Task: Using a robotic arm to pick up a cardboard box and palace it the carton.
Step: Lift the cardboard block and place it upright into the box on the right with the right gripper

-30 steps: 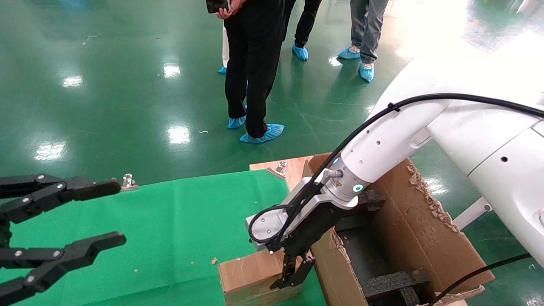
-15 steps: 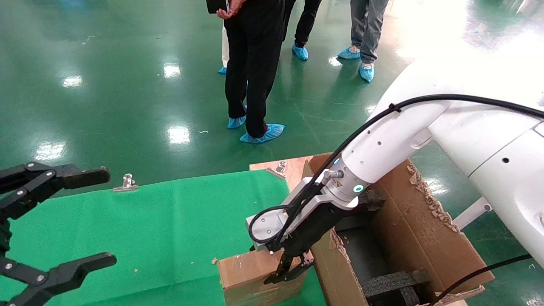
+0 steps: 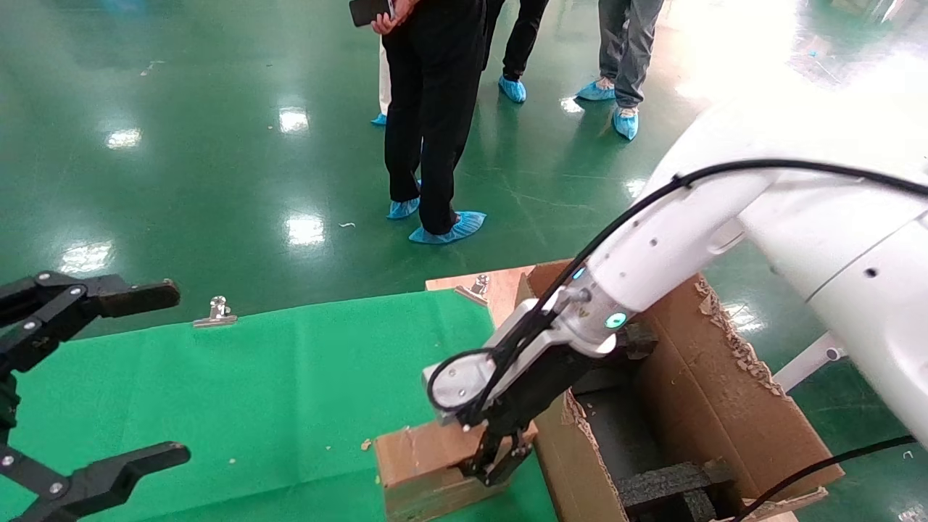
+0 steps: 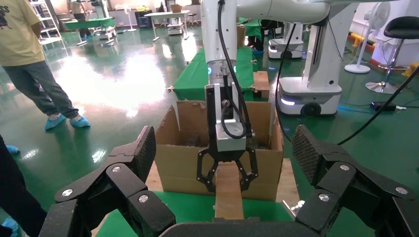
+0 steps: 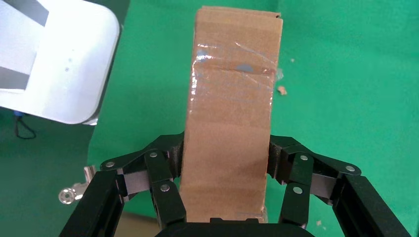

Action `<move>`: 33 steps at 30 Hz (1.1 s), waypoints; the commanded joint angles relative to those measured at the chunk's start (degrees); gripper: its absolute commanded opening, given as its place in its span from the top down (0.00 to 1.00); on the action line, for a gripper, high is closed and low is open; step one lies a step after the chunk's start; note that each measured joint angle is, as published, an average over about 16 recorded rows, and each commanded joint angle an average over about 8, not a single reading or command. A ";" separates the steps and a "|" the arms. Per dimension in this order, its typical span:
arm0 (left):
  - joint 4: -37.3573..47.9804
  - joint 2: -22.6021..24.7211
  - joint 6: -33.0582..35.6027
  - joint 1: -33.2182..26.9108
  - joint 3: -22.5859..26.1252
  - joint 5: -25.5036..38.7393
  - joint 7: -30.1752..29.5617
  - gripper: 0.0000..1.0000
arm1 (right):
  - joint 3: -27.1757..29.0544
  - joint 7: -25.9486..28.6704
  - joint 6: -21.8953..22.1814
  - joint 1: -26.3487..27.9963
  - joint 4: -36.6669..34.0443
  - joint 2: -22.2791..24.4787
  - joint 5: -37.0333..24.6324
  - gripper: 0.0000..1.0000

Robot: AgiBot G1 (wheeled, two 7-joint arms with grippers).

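Right gripper [image 5: 225,173], black linked two-finger type on the white-jointed robotic arm [image 3: 652,254] with green indicator light: jaws clamped on the two long side faces of the small brown taped cardboard box [image 5: 232,123]. In the right wrist view the pads press flush against both sides, no gap visible. The grip sits near one end of the box; most of the length projects out to one side of the fingertips.

Box long axis: runs roughly level, across the direction the gripper points, jaws closing across the narrow width. In the head view the box [image 3: 424,464] is at the near right edge of the green cloth-covered table [image 3: 254,377] and looks slightly tilted; I cannot tell whether its underside is touching the cloth or just clear of it.

Key relation: the large brown corrugated carton [image 3: 725,391] with ragged flaps stands immediately right of the held box, its near-left wall just beside the gripper. Judgement: transfer is a lift and a short move rightward over that wall; the overhanging end could catch the torn flap.

Box appearance: closed, oblong, clear tape across seams, corners a little worn.

Left gripper [image 3: 80,384], all-black: jaws wide apart, empty, at the near left over the cloth, well apart from the box. The right arm is the working one.
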 commanded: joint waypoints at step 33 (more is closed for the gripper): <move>0.01 -0.01 -0.01 -0.01 0.04 -0.02 0.02 0.00 | -17.38 -6.33 -1.18 29.40 -8.77 12.72 15.31 1.00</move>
